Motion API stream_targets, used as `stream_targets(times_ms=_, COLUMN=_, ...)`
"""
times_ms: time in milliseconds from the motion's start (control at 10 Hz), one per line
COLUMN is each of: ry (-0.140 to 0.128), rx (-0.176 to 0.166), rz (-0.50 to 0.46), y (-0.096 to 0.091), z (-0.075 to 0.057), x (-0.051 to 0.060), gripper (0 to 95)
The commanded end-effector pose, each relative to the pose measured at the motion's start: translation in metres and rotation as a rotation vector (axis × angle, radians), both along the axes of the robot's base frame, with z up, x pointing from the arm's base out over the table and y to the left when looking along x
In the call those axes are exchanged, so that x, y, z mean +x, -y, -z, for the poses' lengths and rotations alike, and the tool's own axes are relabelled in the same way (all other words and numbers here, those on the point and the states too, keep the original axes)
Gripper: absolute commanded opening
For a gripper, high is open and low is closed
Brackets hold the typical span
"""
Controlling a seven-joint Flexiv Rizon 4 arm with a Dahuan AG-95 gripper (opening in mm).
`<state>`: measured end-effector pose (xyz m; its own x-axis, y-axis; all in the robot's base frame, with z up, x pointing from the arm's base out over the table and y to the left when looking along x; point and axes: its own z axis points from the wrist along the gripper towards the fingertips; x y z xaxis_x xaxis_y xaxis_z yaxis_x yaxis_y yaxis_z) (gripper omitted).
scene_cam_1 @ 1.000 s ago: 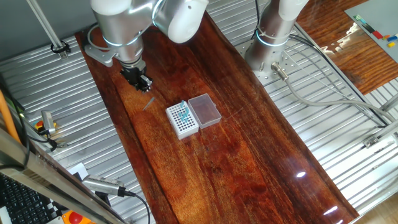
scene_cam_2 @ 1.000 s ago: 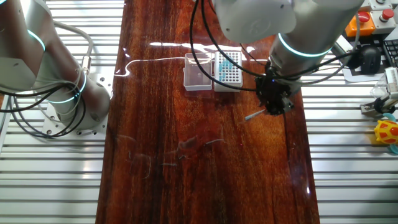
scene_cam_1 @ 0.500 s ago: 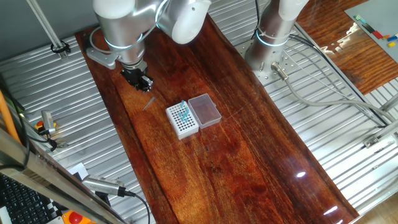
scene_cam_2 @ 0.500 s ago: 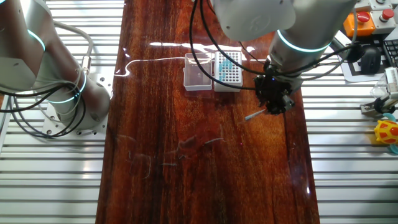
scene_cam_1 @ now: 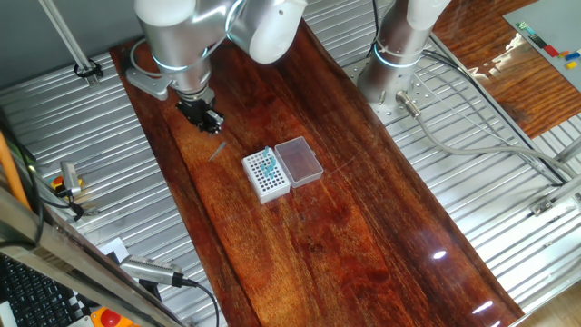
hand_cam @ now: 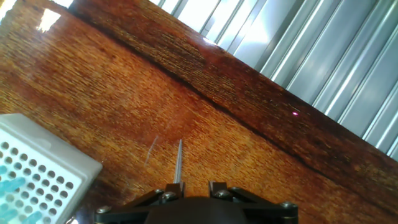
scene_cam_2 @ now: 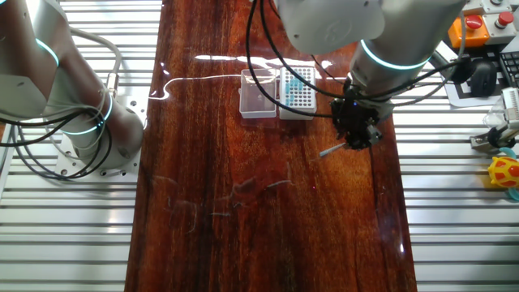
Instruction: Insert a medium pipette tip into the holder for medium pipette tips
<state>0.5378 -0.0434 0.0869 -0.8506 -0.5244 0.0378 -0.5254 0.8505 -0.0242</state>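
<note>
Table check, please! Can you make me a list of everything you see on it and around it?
Surface: dark wooden table, shiny, glare spots.
Job's things: medium pipette tip pokes out in front of the claw; white holder has a few teal tips.
Clutter: clear box right beside the holder.
Grippers: claw low over the table; cannot tell if it grips the tip.
Cables: black cables by the arm; grey hoses on the metal bench.
Surroundings: second arm's base, yellow toy.

A clear rectangular box (scene_cam_1: 299, 160) sits on the dark wooden board (scene_cam_1: 363, 236), which lies across a ribbed metal table (scene_cam_1: 472, 195).
</note>
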Motion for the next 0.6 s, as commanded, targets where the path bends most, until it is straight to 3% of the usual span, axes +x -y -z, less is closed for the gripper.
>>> stream_targets(times_ms=100, ry=0.0, rx=0.0, rz=-0.001, y=0.0, z=0.005, x=-0.005, gripper=19.0)
stream_targets(times_ms=600, ry=0.013, rx=-0.003, rz=0.003, y=-0.006, z=0.031, x=-0.026, gripper=19.0)
